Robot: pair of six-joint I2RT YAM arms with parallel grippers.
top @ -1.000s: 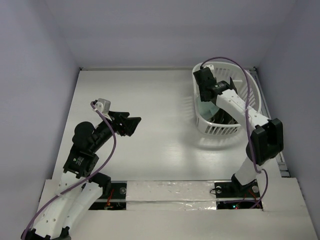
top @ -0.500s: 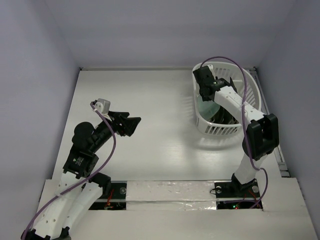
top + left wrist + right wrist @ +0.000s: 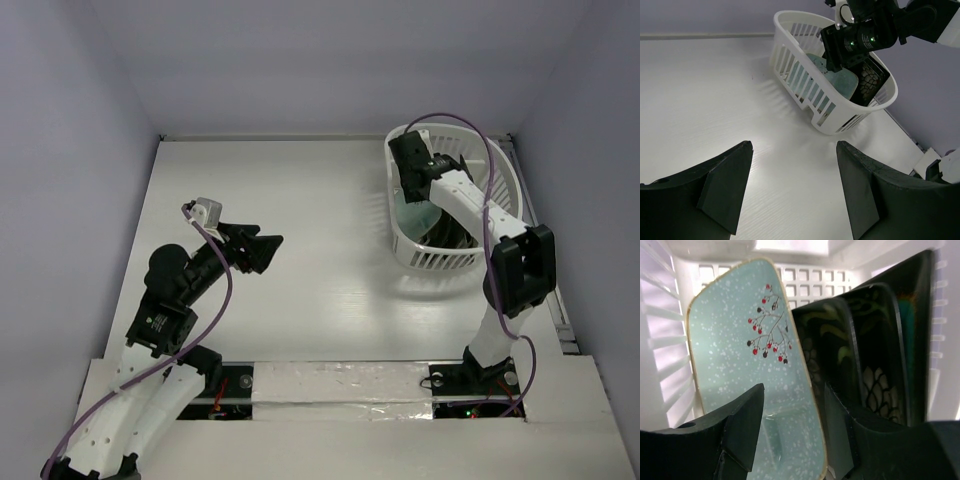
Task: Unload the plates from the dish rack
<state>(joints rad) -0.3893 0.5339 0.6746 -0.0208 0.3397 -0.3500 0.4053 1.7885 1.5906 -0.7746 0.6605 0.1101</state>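
**Right gripper settles astride the mint plate; nothing lifted yet**

Over the last second we see the right arm fold its elbow in a little and push its wrist slightly further into the dish rack (image 3: pixel 450 258). The left arm has not moved at all.

The right gripper (image 3: pixel 792 390) is now down among the plates with its jaws apart. The mint plate (image 3: pixel 740 340) stands on edge right at the fingers. Its pale dotted face is in front of the left-hand finger, and its rim runs down into the gap between the two. The right-hand finger sits in the slot beyond that rim. Just past it stand the flowered plates (image 3: pixel 840 350), then the teal-centred plate (image 3: pixel 914 325), furthest from the gripper against the rack wall. We see no squeeze on the plate yet; the fingers bracket it without pinching.

We read this small advance as the end of the approach. The mint plate is lined up as the first to come out, and the next move would be to close on its rim and draw it straight up, clear of its dark neighbour.

The left gripper (image 3: pixel 794 146) hangs spread wide above the table (image 3: pixel 715 90), with the rack well ahead of it and off to its right. All the plates we can see are in the rack, so we judge the unloading barely begun.
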